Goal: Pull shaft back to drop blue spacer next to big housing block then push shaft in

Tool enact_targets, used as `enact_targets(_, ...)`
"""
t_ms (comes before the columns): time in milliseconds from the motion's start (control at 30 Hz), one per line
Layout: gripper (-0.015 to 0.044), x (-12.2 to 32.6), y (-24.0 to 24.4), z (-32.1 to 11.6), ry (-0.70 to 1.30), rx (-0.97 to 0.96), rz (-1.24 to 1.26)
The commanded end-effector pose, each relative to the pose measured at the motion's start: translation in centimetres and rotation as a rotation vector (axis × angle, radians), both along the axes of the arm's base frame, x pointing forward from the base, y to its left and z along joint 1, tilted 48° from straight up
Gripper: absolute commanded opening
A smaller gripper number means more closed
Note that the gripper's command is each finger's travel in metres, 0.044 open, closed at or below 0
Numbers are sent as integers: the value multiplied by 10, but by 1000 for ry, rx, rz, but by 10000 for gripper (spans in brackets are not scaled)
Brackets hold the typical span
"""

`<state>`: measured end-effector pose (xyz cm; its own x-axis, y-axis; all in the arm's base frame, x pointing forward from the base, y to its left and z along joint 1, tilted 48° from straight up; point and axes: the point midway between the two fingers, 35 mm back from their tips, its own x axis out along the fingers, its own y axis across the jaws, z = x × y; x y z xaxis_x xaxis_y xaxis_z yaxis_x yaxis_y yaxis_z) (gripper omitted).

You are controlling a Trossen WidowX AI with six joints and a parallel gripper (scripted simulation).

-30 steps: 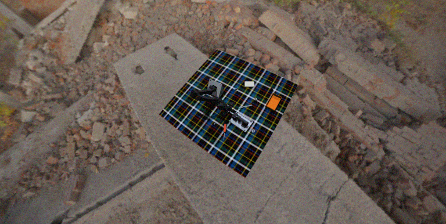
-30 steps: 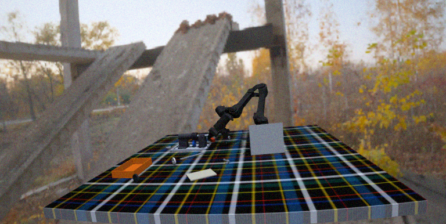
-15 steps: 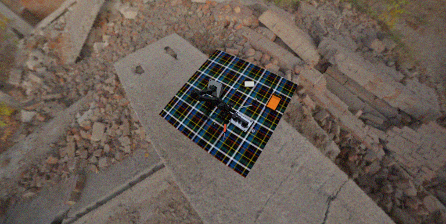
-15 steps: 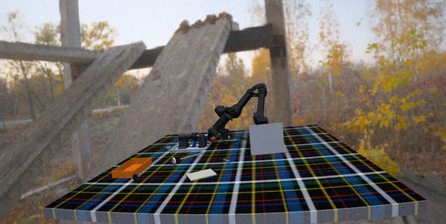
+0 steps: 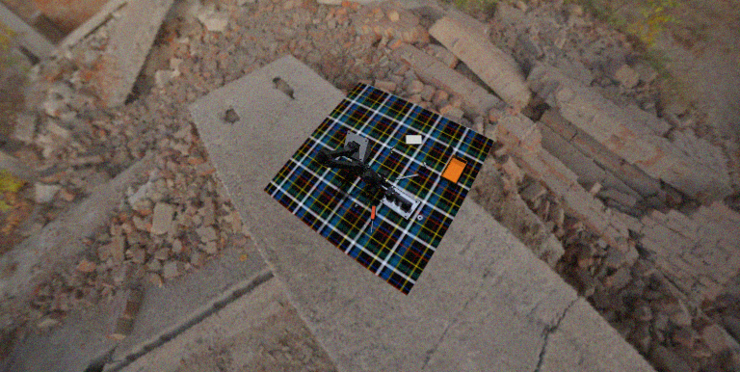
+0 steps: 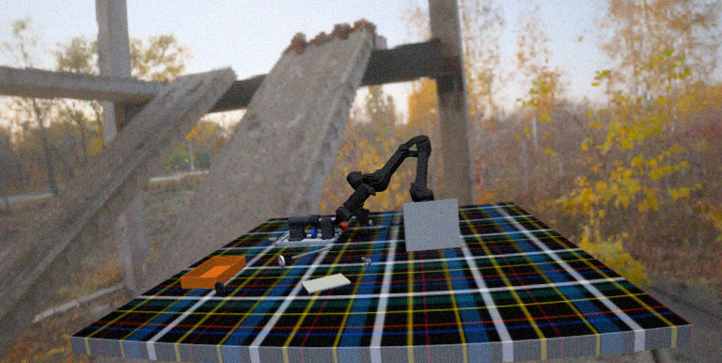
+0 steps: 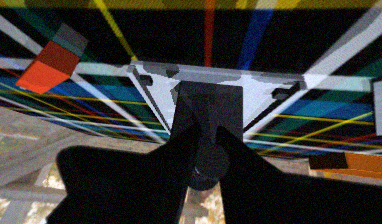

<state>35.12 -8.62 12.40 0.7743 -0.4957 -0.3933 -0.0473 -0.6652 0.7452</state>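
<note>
The light base plate [image 6: 308, 243] [image 7: 260, 96] carries a big dark housing block [image 6: 296, 229] and a smaller dark block [image 6: 327, 229]. A blue spacer [image 6: 313, 232] shows between the two blocks in the exterior view; I cannot tell whether it hangs on the shaft or rests below it. My gripper [image 7: 208, 130] comes down at the end of the assembly nearer the arm. It is shut on the shaft, whose dark round end [image 7: 210, 161] shows between the fingers in the wrist view. The rest of the shaft and any other spacers are hidden or too small to tell.
A screwdriver with an orange handle [image 5: 373, 211] [image 7: 44, 75] lies beside the base plate. An orange tray [image 5: 454, 170] [image 6: 214, 273], a white slab [image 5: 413, 139] [image 6: 325, 283] and a thin rod [image 5: 407, 176] lie on the plaid table. A grey panel [image 6: 431, 224] stands near the arm's base.
</note>
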Motion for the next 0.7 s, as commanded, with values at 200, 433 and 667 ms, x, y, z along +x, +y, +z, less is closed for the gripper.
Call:
enact_targets(200,0,4,1,0,-2,4,1)
enact_targets(433,0,6,1,0,-2,4,1)
enact_targets(667,0,8,1,1,-2,4,1)
